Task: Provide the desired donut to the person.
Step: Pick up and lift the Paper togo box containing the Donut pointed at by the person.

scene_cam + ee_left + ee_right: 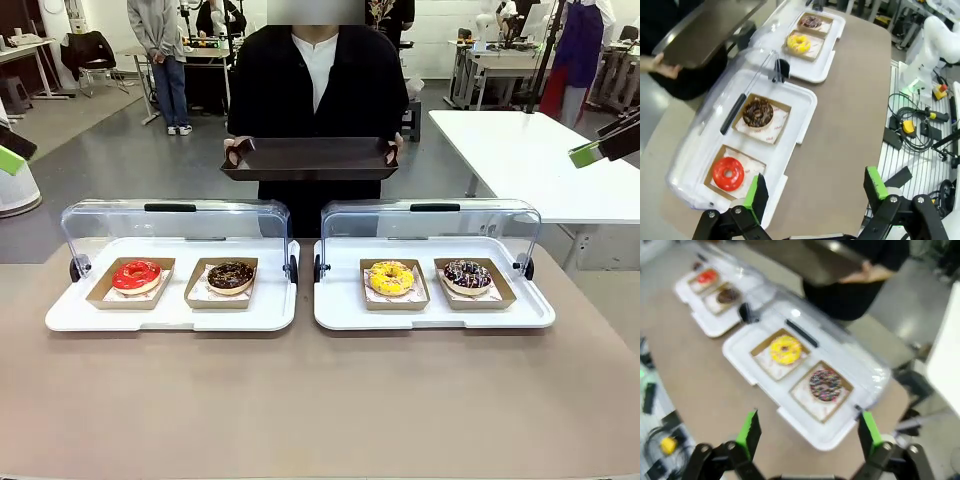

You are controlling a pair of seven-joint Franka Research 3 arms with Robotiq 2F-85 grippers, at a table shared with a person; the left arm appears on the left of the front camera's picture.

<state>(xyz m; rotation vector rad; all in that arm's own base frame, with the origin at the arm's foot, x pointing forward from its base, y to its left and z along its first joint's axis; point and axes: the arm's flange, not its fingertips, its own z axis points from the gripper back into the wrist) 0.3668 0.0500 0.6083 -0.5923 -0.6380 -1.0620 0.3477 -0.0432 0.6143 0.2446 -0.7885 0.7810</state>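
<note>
Now person (pixel 317 90) stands w/ dark tray (pixel 310 160) at far side of table (pixel 320 400).

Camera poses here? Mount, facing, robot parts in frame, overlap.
Front: fixed on the robot's side, looking across the table at the person holding a dark tray; green finger pads at both side edges.
Left wrist: above the table's left end, looking down past the open left gripper at the red donut.
Right wrist: above the right end, looking past the open right gripper at the sprinkled donut.
Shared: both wrist views show all four donuts.
</note>
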